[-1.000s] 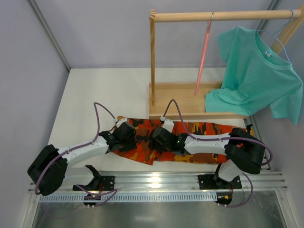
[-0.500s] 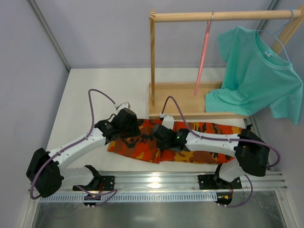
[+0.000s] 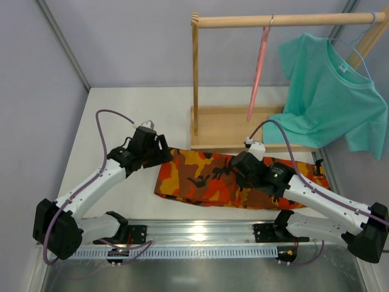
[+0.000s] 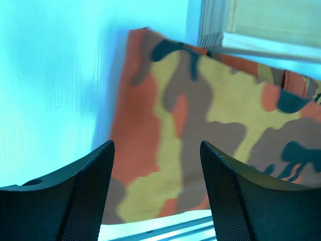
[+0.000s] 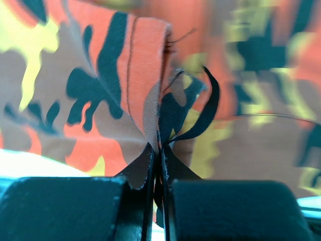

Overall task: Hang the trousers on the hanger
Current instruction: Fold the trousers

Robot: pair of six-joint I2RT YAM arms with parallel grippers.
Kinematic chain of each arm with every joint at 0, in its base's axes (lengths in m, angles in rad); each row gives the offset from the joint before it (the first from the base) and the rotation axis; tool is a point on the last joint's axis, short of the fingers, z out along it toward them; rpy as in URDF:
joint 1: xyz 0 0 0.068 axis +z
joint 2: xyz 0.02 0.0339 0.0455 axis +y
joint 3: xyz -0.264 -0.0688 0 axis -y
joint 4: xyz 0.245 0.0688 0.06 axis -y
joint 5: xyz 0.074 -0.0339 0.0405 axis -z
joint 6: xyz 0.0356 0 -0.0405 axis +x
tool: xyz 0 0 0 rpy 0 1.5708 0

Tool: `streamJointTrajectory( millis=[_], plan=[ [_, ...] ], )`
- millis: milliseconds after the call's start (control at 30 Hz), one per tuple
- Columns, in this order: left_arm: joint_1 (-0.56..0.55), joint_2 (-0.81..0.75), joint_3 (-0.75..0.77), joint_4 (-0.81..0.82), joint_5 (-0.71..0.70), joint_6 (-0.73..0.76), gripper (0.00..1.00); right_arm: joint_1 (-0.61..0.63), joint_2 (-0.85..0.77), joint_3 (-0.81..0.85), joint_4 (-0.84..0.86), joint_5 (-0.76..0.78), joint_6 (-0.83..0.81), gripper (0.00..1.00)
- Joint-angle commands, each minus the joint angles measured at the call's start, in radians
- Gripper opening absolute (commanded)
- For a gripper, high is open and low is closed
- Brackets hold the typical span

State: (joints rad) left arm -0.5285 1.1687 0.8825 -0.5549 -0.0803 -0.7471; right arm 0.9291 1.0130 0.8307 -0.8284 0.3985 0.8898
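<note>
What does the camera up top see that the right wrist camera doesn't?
Only the top view shows the wooden rack, the pink hanger hooked on its bar, and the teal T-shirt. Only the right wrist view shows, up close, the right end effector shut on a fold of cloth, with a black drawstring sticking out. Both show the camouflage trousers.

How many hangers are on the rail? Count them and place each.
2. The pink hanger hangs edge-on from the wooden rail near its middle; the light-blue hanger is at the rail's right end, mostly hidden by the teal T-shirt.
</note>
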Motion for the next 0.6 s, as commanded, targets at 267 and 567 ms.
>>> streamJointTrajectory(
  millis=[267,567],
  plan=[
    [0.01,0.114,-0.106,0.072,0.054,0.035,0.7,-0.141,-0.087,-0.234,0.136,-0.139,-0.057,0.21],
    [0.01,0.218,-0.148,0.119,0.077,0.052,0.67,-0.263,-0.131,-0.32,0.235,-0.211,-0.069,0.67]
  ],
)
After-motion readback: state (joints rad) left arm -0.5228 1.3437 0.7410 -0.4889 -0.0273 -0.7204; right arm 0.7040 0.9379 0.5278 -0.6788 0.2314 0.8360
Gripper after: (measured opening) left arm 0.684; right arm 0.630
